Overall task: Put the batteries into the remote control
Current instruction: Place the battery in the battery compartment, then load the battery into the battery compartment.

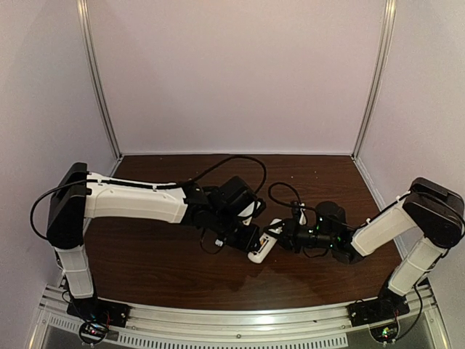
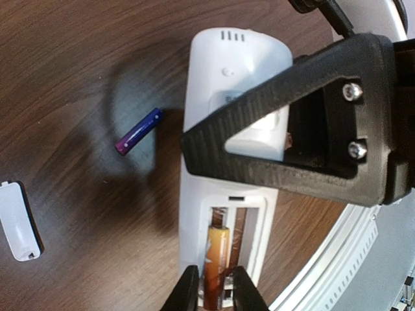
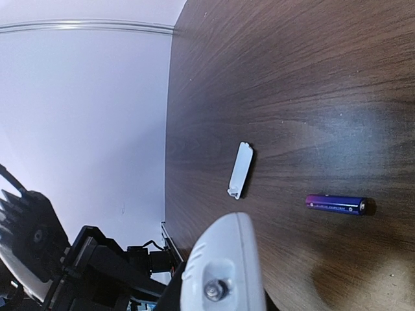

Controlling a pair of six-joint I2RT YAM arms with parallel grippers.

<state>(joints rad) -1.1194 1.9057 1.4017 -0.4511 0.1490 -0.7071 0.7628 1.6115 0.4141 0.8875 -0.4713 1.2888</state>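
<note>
White plastic remote control (image 2: 224, 84) near the middle of the dark wood-grain desk (image 1: 167, 262), back side up, between the two arms; resting on the wood or held just off it, cannot tell. Battery recess (image 2: 249, 227) uncovered at the end nearer the left wrist camera, with the orange battery (image 2: 217, 249) lying lengthwise in one slot and the second slot beside it open to view. Left hand (image 2: 215, 290) at that same end, its two black fingertips (image 2: 188, 291) narrowly apart and straddling the near end of the orange battery; pressing on it or just clear of it, cannot tell. Right hand (image 1: 289, 234) reaching in from the other side and clamped on the remote control at about mid-length, one black ribbed triangular finger (image 2: 259, 107) crossing the white back above the recess. Purple battery (image 2: 137, 130) loose on the desk near the remote control's long edge, apart from it, lying at a slant, touched by neither hand; also visible from the right wrist, flat on the wood. White battery cover (image 2: 16, 220) farther out on the same side, beyond the purple battery, well apart from the remote control, flat on the desk. Pale walls (image 1: 232, 73) around the desk on three sides
</note>
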